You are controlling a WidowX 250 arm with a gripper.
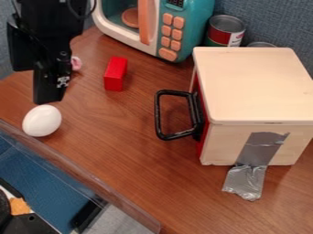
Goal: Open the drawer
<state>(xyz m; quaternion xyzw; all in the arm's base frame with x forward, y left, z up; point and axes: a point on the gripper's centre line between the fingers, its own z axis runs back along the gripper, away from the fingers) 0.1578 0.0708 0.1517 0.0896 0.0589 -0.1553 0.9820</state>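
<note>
Egg (41,120) by the desk's (122,137) near edge; gripper (51,97) just beyond, open or closed I cannot tell. Rightward, wood surface runs to the drawer (201,142), its black handle (160,114) jutting left from the box (254,84).

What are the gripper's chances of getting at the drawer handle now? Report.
Probably yes: the handle juts toward the gripper, with nothing standing between; the red block sits off that line.
</note>
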